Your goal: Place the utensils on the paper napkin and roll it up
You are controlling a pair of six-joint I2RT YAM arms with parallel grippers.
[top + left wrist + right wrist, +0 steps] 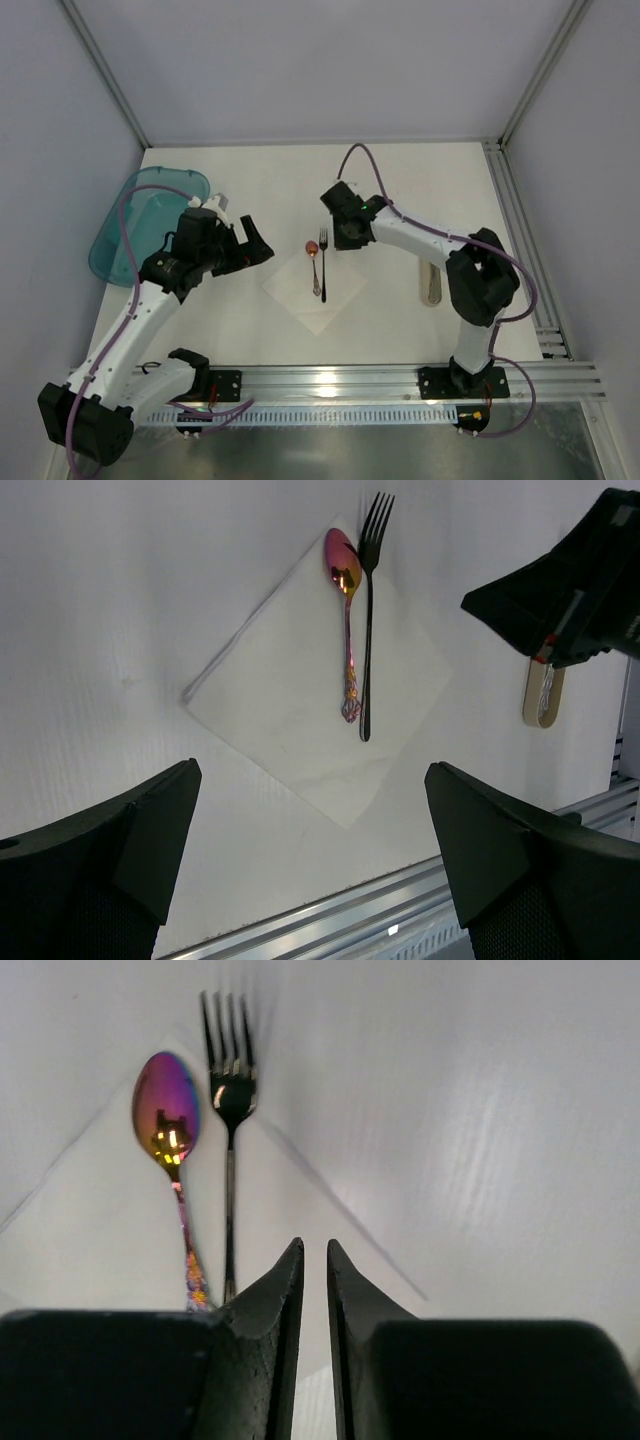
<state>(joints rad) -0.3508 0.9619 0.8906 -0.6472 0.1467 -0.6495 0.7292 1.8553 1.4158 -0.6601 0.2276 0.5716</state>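
The white paper napkin (300,287) lies as a diamond at the table's middle. A dark fork (323,262) and an iridescent pink-gold spoon (312,250) lie side by side on it, heads at its far corner. No pale knife is in view. My left gripper (258,243) hovers left of the napkin, open and empty. My right gripper (340,243) sits just right of the fork's tines, jaws nearly together with nothing between them. The left wrist view shows the napkin (290,690), spoon (345,590) and fork (368,610). The right wrist view shows the spoon (168,1110) and fork (230,1100).
A translucent teal tub (130,220) stands at the far left behind the left arm. A tan tube (432,285) lies right of the napkin, under the right arm, and also shows in the left wrist view (543,695). A metal rail (400,380) runs along the near edge.
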